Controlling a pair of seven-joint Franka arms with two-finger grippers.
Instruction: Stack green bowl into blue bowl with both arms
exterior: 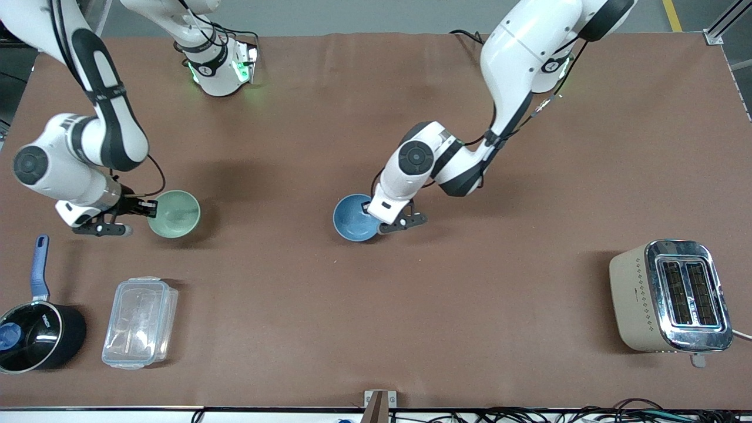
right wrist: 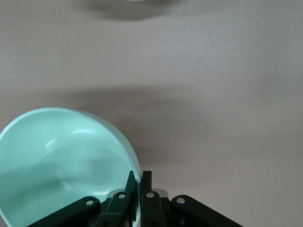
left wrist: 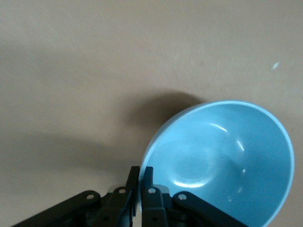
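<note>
The pale green bowl (exterior: 174,214) is near the right arm's end of the table. My right gripper (exterior: 148,207) is shut on its rim; in the right wrist view the green bowl (right wrist: 57,161) fills one side, with the rim pinched at my right gripper (right wrist: 141,182). The light blue bowl (exterior: 354,218) is near the table's middle, tilted. My left gripper (exterior: 376,218) is shut on its rim; the left wrist view shows the blue bowl (left wrist: 222,161) with its rim clamped in my left gripper (left wrist: 141,177). The shadow under the green bowl suggests it is lifted a little.
A black saucepan with a blue handle (exterior: 32,329) and a clear plastic box (exterior: 140,322) lie near the front edge at the right arm's end. A beige toaster (exterior: 670,296) stands at the left arm's end. The brown table (exterior: 376,305) lies between.
</note>
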